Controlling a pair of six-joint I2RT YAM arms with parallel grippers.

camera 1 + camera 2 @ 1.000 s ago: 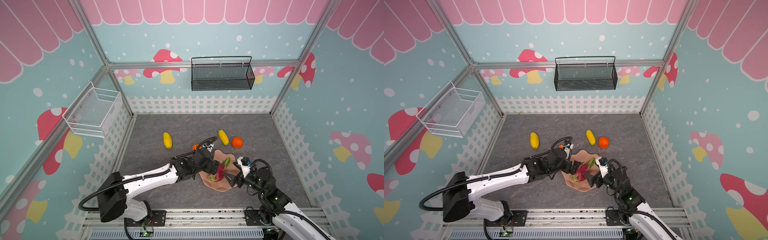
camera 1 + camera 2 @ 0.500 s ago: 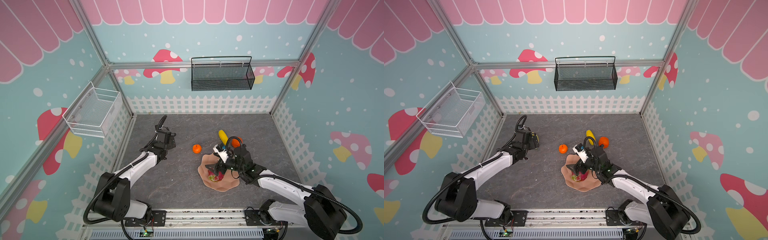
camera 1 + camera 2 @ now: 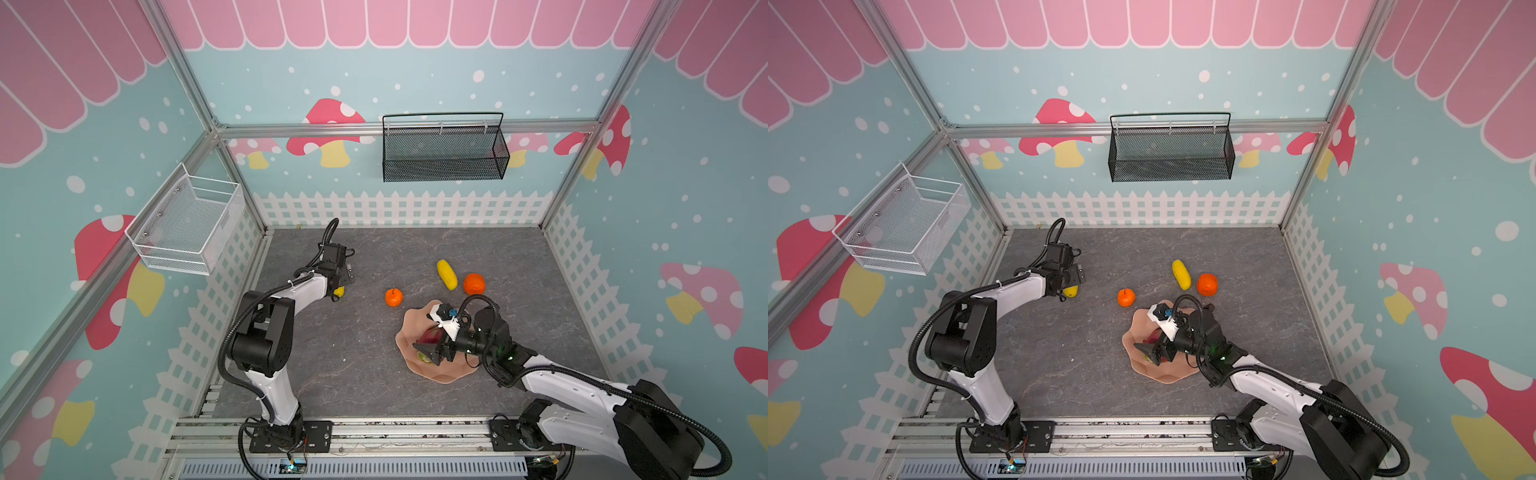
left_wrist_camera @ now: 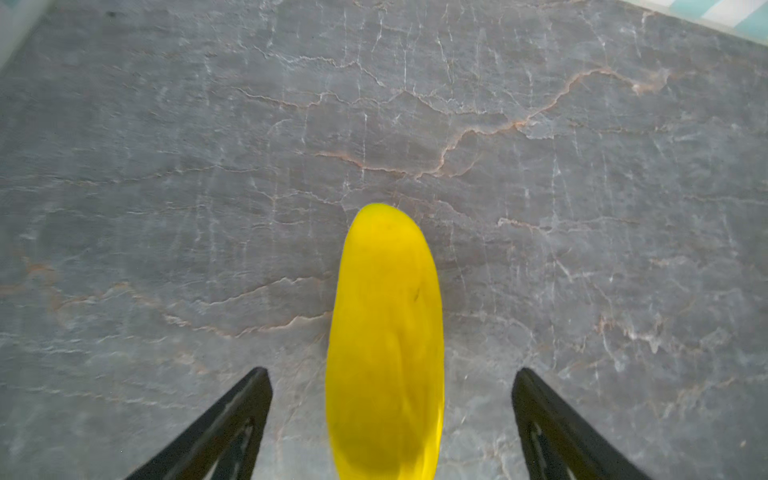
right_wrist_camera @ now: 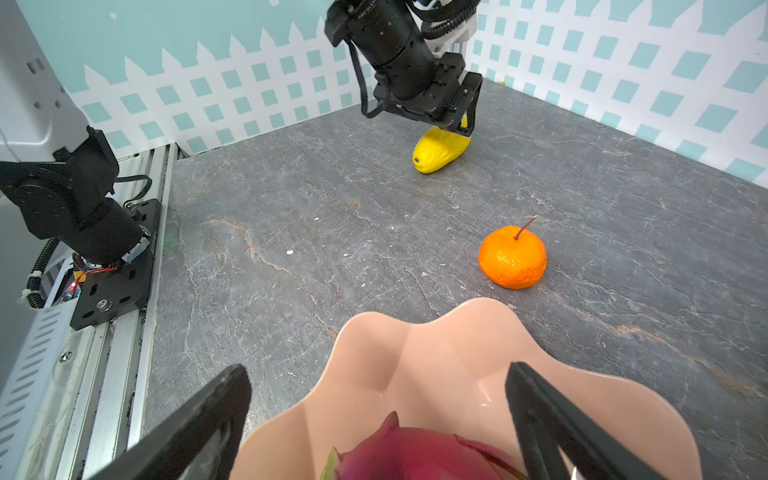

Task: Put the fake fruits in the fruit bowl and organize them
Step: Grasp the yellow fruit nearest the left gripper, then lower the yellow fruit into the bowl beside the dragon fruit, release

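The right arm lies low, its forearm nearly level, and crosses the bowl (image 3: 441, 372) from the bowl's near-right side. The right gripper (image 5: 376, 368) hangs over the bowl with its jaws wide. The dragon fruit (image 5: 415, 453) lies inside the bowl between the fingers, with a gap on each side.

The left arm is bent at the elbow and reaches well away from the bowl, to its far left, with the wrist tipped down. The left gripper (image 4: 390, 370) straddles the far mango (image 4: 384, 332), which rests on the table (image 4: 166, 166). Its jaws are spread, and bare table shows between each finger and the fruit.

The stemmed orange (image 5: 512, 257) sits on the table just beyond the bowl's far-left rim. The near mango (image 3: 446, 275) and the second orange (image 3: 474, 284) lie side by side beyond the far rim, apart from the bowl.
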